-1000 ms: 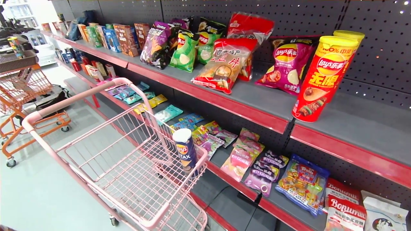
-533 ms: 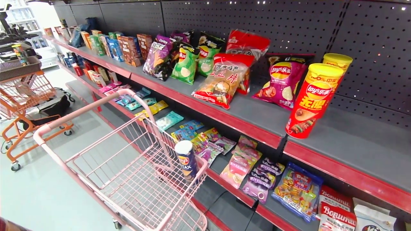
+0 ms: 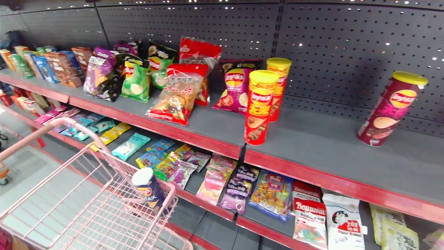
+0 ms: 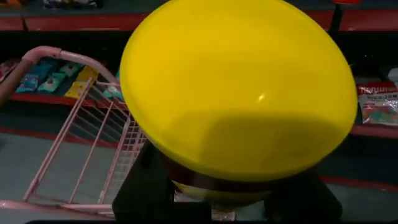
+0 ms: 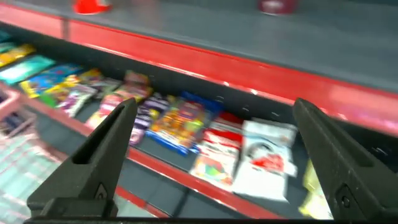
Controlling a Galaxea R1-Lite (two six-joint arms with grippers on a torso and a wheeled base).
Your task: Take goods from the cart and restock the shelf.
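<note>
Though cam further R, blue can [image 3: 148,189] unmoved

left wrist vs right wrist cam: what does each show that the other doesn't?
Left wrist only: the yellow-lidded can, gripped by the left gripper. Right wrist only: the right gripper, fingers open with nothing between them. Both: the red-edged shelf and the snack bags on its lower tier.
</note>
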